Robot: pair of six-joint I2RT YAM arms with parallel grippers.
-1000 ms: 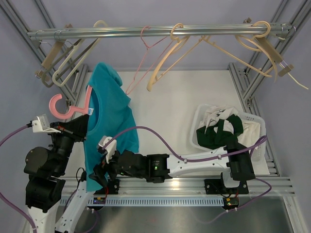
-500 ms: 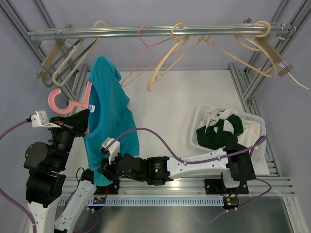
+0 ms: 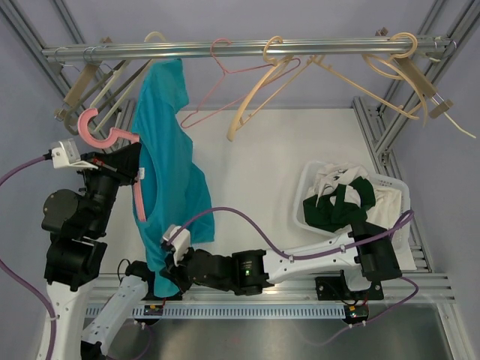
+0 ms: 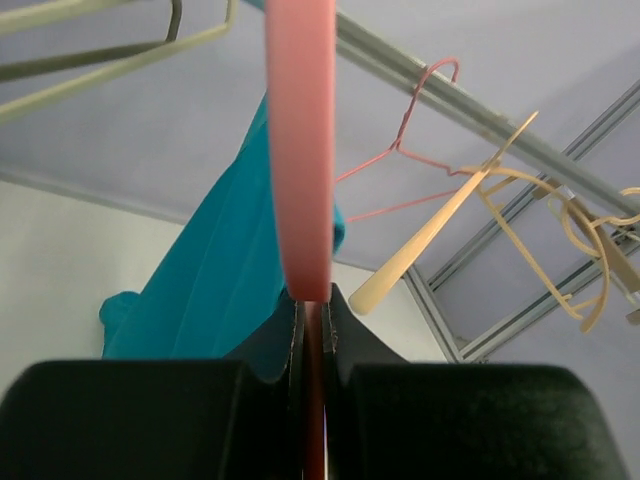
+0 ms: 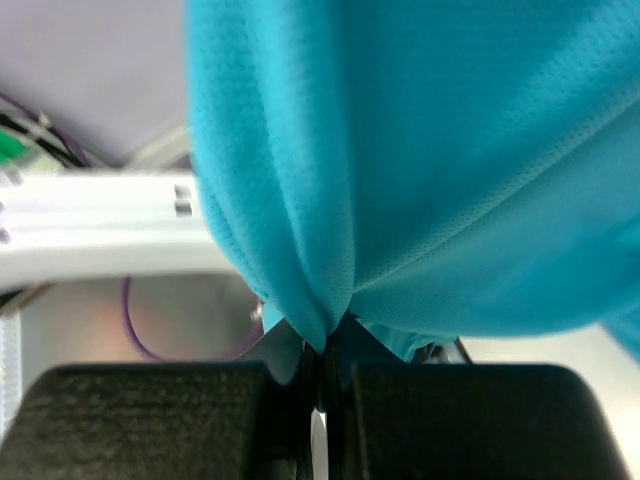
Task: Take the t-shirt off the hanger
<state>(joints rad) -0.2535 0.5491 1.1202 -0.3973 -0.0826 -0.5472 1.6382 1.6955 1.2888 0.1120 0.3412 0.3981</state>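
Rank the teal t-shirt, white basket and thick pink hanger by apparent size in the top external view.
1. Teal t-shirt, longest, though held up nearer the camera, so its lead is unsure.
2. White basket.
3. Thick pink hanger, clearly smallest.

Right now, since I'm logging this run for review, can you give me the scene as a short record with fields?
left gripper: shut on the pink hanger, raised toward the rail
right gripper: shut on the lower edge of the t-shirt
t-shirt: teal, pulled long between hanger and right gripper, apparently not yet off
rail: carries empty hangers
basket: right side of table, holds white and dark green clothes
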